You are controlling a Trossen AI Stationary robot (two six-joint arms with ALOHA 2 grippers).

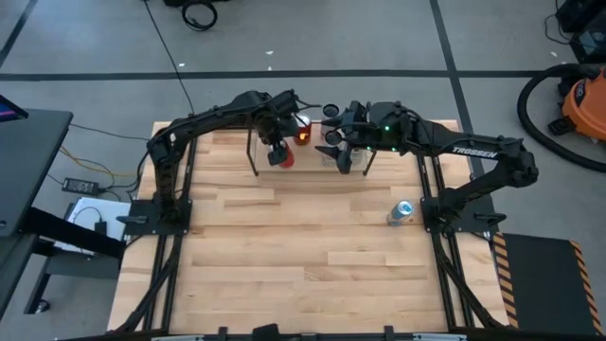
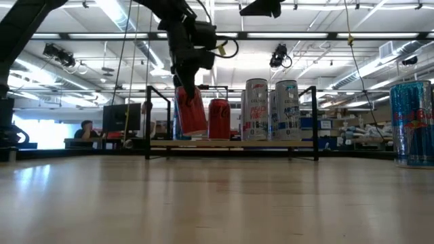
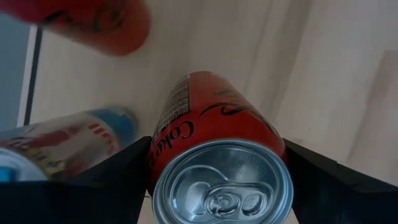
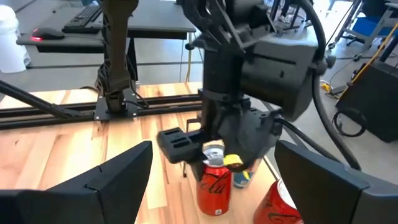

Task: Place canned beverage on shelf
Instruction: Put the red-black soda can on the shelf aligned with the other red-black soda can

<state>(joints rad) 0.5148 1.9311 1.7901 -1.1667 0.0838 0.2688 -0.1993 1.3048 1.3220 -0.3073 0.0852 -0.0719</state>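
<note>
Blue can (image 2: pixel 413 122) on tabletop; left fingers (image 2: pixel 184 91) hold red can (image 2: pixel 190 112) over shelf (image 2: pixel 230 143).

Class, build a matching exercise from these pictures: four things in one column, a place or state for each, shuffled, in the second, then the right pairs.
Things
1. left gripper
2. right gripper
3. blue-and-silver can
4. two tall silver cans

Places or states
A. alone on the tabletop
B. standing on the shelf
C. open, holding nothing
D. shut on a red Coke can

Pairs: 1-D, 2-C, 3-A, 4-B

Left gripper (image 1: pixel 279 152) reaches down at the table's far side, fingers clamped; right gripper (image 1: pixel 333 144) hovers beside it, fingers spread.
</note>
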